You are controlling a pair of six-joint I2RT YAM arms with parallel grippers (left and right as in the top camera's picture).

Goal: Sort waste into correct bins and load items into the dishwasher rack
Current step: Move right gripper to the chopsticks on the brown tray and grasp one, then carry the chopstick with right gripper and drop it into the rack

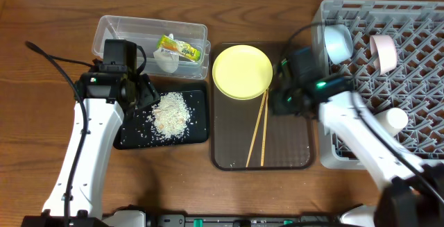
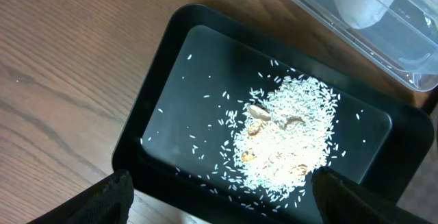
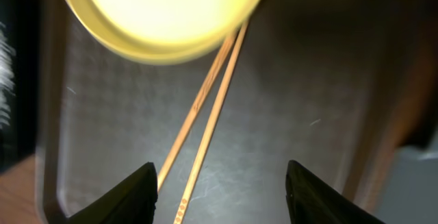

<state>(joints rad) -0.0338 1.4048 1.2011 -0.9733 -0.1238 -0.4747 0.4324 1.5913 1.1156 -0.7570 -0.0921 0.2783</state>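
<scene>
One wooden table (image 1: pixel 41 19) carries everything. The grey dishwasher rack (image 1: pixel 416 60) is biggest and sits at the right edge. The brown serving tray (image 1: pixel 284 144) is just left of it, touching or nearly so.

The black tray (image 1: pixel 198 126) is left of the brown tray, and the clear tub (image 1: pixel 111 29) sits behind it, close.

The yellow plate (image 1: pixel 241 71) lies flat on the far end of the brown tray. The wooden chopsticks (image 1: pixel 258 133) lie on that tray too, side by side, their top ends meeting the plate's rim.

My left hand (image 2: pixel 222 196) hangs over the black tray, fingers (image 2: pixel 102 200) spread wide, nothing in it. My right hand (image 3: pixel 222 196) is over the brown tray above the chopsticks, about half open, gripping nothing.

The rice crumbs (image 1: pixel 172 112) are heaped in the black tray with stray grains around, and a few tan bits show in the heap.

The light blue bowl (image 1: pixel 338 43) stands tilted in the rack's far-left corner. The small pale pink cup (image 1: pixel 383 52) is on its side just right of it. A white dish (image 1: pixel 395 119) sits lower in the rack, partly hidden by my right arm.

The snack wrapper (image 1: pixel 182 48) and the crumpled white scrap (image 1: pixel 165 60) are both inside the clear tub, touching.
</scene>
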